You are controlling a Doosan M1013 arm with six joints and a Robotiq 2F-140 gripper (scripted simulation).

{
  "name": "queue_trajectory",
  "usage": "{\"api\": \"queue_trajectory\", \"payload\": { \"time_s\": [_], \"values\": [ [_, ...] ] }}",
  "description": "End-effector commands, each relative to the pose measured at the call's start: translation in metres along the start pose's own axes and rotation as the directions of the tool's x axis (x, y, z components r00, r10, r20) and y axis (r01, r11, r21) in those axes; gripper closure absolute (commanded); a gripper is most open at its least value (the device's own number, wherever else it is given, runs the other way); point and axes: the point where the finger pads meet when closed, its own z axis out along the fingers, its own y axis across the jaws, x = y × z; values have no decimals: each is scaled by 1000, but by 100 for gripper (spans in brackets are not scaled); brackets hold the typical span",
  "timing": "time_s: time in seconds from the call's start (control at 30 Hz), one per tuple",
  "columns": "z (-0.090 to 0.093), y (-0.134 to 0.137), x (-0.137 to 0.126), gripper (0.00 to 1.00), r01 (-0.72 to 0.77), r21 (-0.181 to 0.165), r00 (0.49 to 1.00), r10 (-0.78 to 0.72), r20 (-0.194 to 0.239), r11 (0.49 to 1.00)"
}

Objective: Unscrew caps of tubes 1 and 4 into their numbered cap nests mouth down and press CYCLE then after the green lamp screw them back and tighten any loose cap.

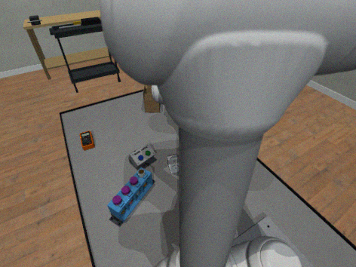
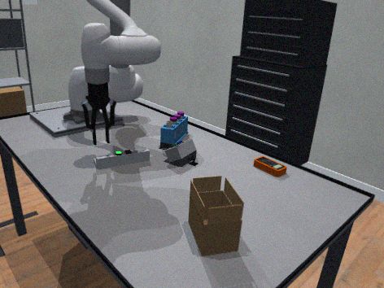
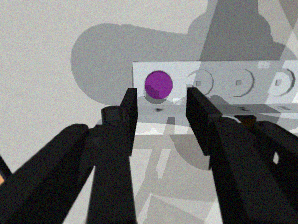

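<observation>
Gripper (image 3: 161,97) partly spread, holding nothing, I hover over the purple cap (image 3: 159,85) in the cap tray's (image 3: 250,70) end nest. Recapping is in hand: I descend, then pinch. Only the exterior view shows the green lamp (image 2: 118,153) lit; the top and exterior views both show the uncapped tube (image 1: 141,173).

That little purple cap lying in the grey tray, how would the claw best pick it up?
From straight above, fingers closing on the round side wall. The purple cap lies flat in the end nest of the cap tray, its top facing up, and the gripper already hangs over it with its fingers parted, holding nothing.
</observation>
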Motion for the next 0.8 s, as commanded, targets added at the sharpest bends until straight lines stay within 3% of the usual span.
{"api": "queue_trajectory", "payload": {
  "time_s": [0.0,0.3,0.77],
  "values": [
    [18,0,-1,64,0,0,1000,0,1,1000],
    [62,0,-1,64,0,0,1000,0,1,1000],
    [66,0,-1,64,0,0,1000,0,1,1000]
  ]
}}
